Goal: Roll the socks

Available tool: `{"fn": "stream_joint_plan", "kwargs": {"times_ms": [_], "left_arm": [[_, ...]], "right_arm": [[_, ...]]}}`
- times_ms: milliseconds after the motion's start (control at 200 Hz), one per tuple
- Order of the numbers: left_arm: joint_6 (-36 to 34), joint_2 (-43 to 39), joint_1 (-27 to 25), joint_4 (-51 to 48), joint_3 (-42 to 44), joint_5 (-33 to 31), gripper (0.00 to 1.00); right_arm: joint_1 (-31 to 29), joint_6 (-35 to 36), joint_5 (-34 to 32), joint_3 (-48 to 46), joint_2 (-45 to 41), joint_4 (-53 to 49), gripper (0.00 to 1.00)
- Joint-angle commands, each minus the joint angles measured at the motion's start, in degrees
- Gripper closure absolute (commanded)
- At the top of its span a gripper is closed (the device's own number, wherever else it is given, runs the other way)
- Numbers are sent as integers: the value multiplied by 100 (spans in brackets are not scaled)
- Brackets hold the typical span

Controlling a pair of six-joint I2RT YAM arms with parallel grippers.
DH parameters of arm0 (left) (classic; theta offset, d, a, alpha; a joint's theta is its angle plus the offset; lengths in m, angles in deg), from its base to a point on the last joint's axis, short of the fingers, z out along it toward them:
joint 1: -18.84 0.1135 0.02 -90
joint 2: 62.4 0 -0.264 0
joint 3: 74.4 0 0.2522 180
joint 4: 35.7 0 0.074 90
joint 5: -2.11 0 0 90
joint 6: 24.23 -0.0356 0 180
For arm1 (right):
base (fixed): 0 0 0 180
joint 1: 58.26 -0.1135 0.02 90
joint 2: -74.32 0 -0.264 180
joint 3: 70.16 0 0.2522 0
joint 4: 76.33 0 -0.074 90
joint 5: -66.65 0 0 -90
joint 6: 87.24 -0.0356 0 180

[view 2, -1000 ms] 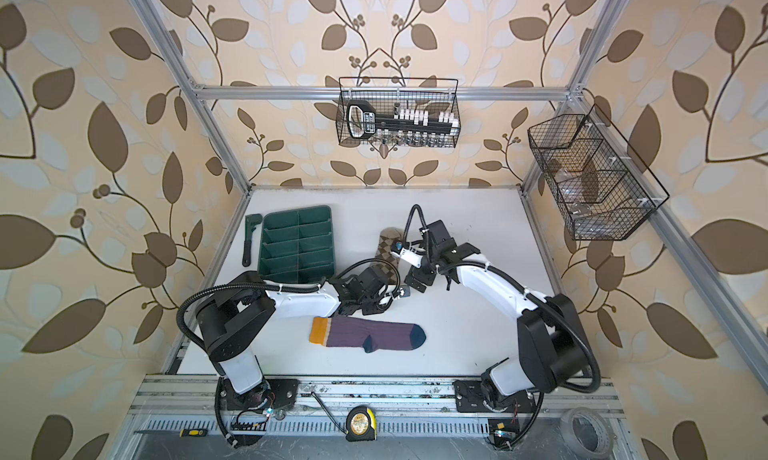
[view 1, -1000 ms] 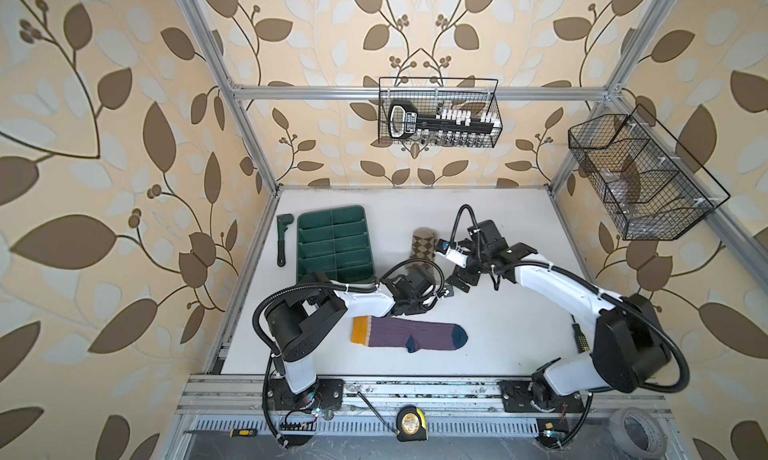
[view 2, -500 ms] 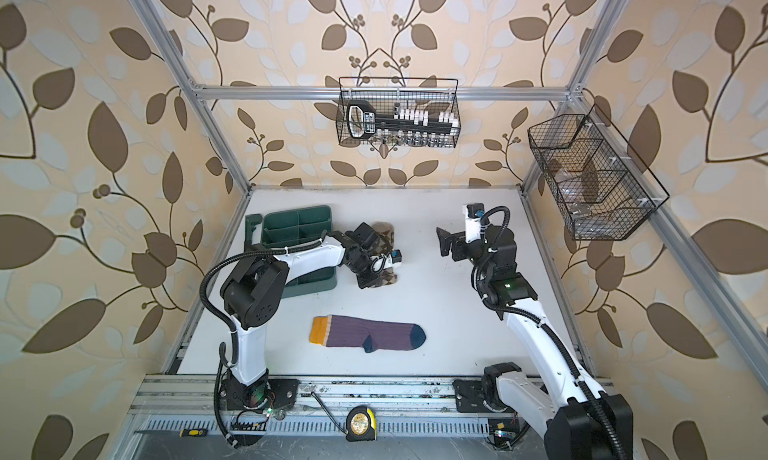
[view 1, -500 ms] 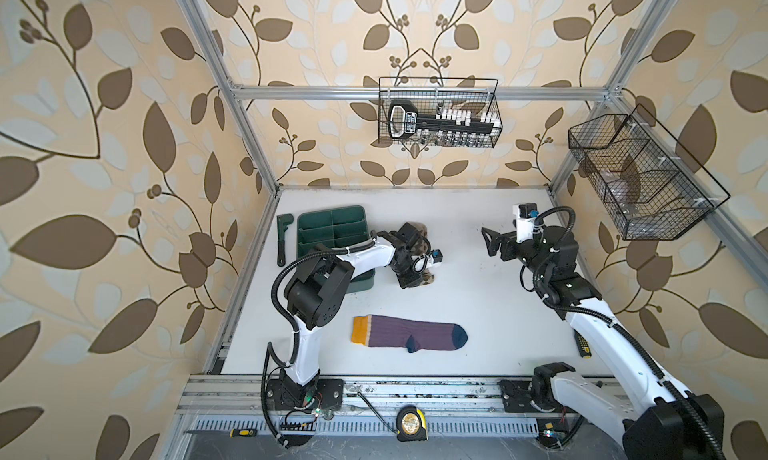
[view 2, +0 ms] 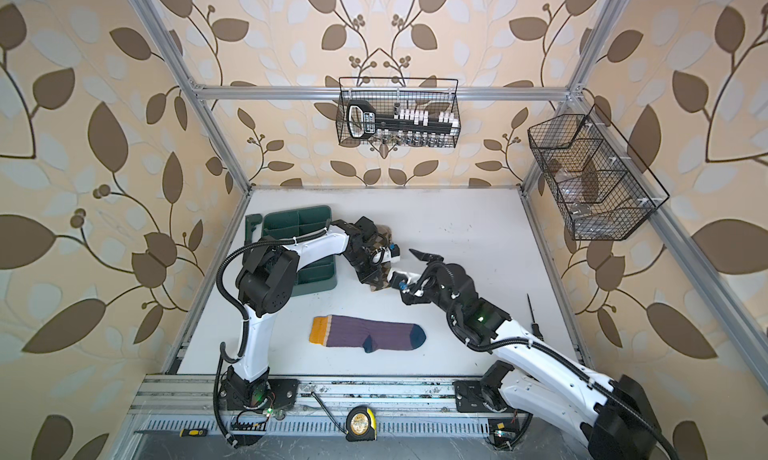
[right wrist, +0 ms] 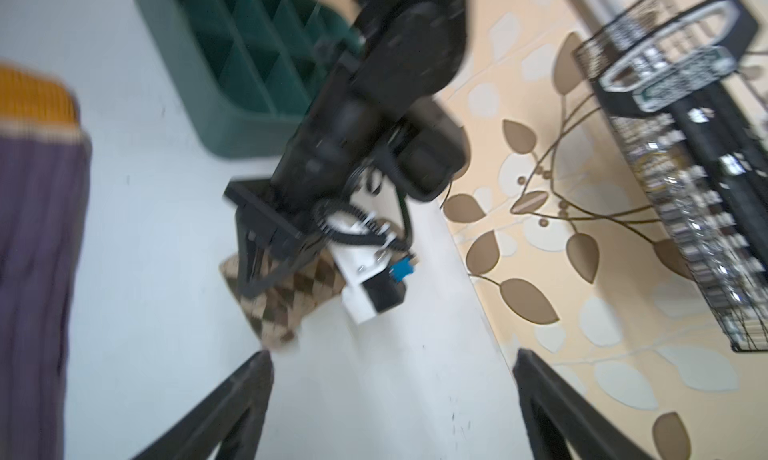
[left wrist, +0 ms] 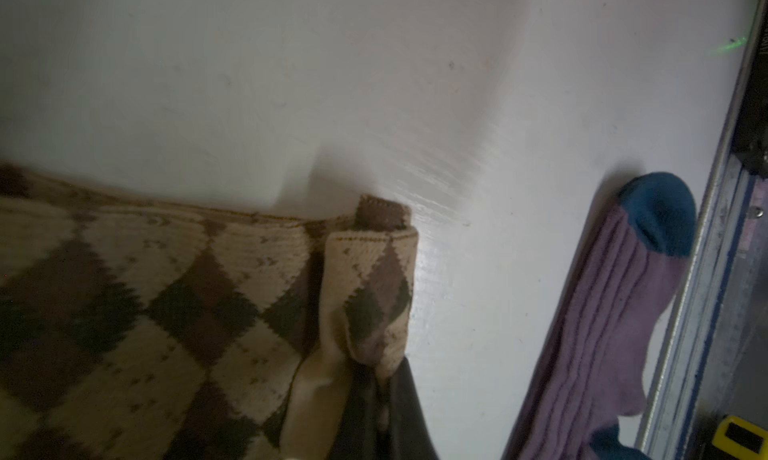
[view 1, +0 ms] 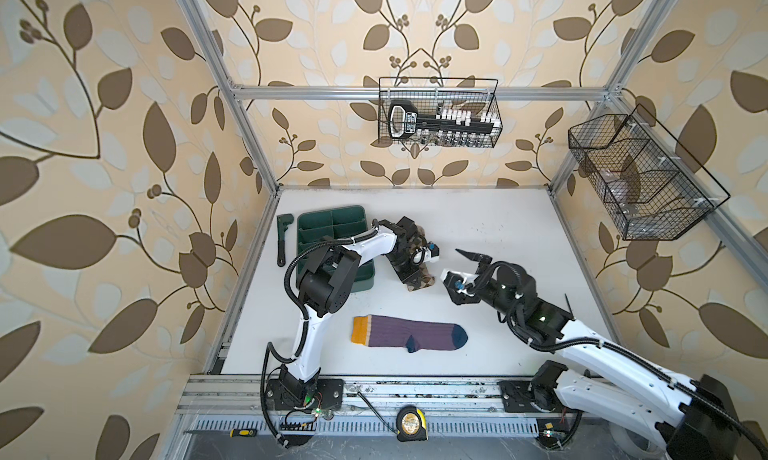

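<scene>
The beige sock (view 1: 423, 285) with brown argyle diamonds lies mid-table, mostly under my left arm. My left gripper (view 1: 409, 275) is shut on its folded edge; the left wrist view shows that edge (left wrist: 370, 295) pinched between the dark fingers (left wrist: 409, 412). The purple ribbed sock (view 1: 409, 333) with mustard cuff and navy toe lies flat near the front edge, apart from both grippers. My right gripper (view 1: 451, 270) stands open and empty just right of the argyle sock; in the right wrist view one fingertip (right wrist: 259, 364) is close to the sock's corner (right wrist: 276, 312).
A green compartment tray (view 1: 332, 216) sits at the left, a dark tool (view 1: 281, 239) beside it. Wire baskets hang on the back wall (view 1: 438, 112) and right wall (view 1: 640, 179). A tape measure (view 1: 411, 422) and screwdriver (view 1: 243, 432) lie on the front rail.
My left gripper stayed shut on the argyle sock's edge and turned nearly in place. My right gripper swung away to the right, then came back beside the sock.
</scene>
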Motion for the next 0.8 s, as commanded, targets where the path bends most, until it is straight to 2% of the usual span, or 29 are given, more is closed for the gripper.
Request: {"fn": "stream_joint_plan", "kwargs": {"times_ms": [0, 115, 285, 405, 605, 680, 795], "left_arm": [[100, 122, 106, -276, -125, 204, 100], [140, 100, 169, -236, -115, 288, 100], [159, 100, 195, -192, -97, 314, 100], [168, 106, 203, -183, -98, 357, 100], [190, 119, 229, -132, -70, 424, 100], [192, 120, 225, -105, -44, 444, 100], [212, 159, 226, -60, -1, 472, 100]], "right_arm": [[-292, 1227, -655, -134, 422, -16, 11], [-426, 1013, -590, 52, 1252, 103, 17], [-453, 1208, -776, 512, 2604, 746, 28], [-305, 1318, -622, 988, 3302, 667, 36], [-150, 1507, -390, 1564, 4243, 350, 45], [-123, 1463, -312, 1684, 4433, 280, 47], [-79, 1417, -164, 1768, 4581, 46, 55]]}}
